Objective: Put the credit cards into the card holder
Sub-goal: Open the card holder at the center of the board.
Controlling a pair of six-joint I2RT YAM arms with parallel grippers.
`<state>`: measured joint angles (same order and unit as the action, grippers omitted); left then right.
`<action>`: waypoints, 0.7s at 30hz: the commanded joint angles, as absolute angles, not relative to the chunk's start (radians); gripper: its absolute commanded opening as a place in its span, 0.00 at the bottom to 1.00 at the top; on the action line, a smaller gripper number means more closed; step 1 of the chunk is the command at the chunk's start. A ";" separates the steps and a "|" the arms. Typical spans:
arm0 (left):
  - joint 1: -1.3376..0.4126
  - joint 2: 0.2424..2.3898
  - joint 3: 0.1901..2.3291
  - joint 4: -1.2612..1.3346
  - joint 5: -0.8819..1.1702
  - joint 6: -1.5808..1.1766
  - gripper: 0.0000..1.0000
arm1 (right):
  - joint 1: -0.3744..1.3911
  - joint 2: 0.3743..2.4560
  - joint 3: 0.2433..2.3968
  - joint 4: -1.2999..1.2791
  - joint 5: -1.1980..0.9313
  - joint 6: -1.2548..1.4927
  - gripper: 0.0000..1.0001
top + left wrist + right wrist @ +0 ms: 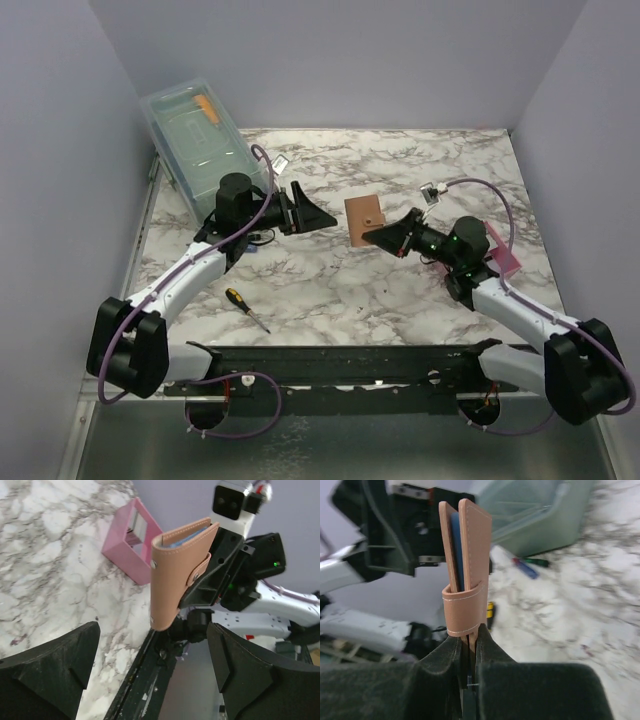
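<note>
The tan card holder point(364, 218) is held off the table, folded shut with its strap snapped. My right gripper point(385, 238) is shut on its lower edge; in the right wrist view the holder point(465, 565) stands upright out of the right gripper point(469, 655). A blue card edge point(456, 550) shows between the holder's flaps. My left gripper point(310, 210) is open and empty, facing the holder from the left with a gap between them. In the left wrist view the holder point(177, 575) hangs beyond the wide-apart fingers point(50, 675). No loose credit cards are in view.
A pink slotted tray point(503, 255) lies at the right behind my right arm and also shows in the left wrist view point(132, 545). A clear lidded bin point(200, 135) stands at the back left. A yellow-and-black screwdriver point(245, 310) lies near the front left.
</note>
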<state>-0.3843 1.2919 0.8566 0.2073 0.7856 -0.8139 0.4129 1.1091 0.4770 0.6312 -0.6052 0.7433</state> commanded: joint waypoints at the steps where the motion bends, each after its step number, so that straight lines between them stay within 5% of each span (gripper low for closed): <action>1: -0.404 1.287 0.818 0.503 1.002 -0.928 0.95 | 0.391 1.212 0.476 1.150 -0.999 1.101 0.01; 5: -0.435 1.304 0.810 0.553 1.036 -0.951 0.90 | 0.393 1.332 0.483 1.387 -1.007 1.263 0.01; 11: -0.450 1.315 0.787 0.630 1.044 -0.991 0.60 | 0.403 1.384 0.483 1.452 -0.971 1.285 0.01; 17: -0.454 1.329 0.778 0.654 1.039 -1.004 0.47 | 0.451 1.345 0.518 1.257 -0.907 1.168 0.01; 21: -0.454 1.316 0.771 0.657 1.022 -0.989 0.21 | 0.458 1.288 0.534 1.004 -0.838 1.052 0.01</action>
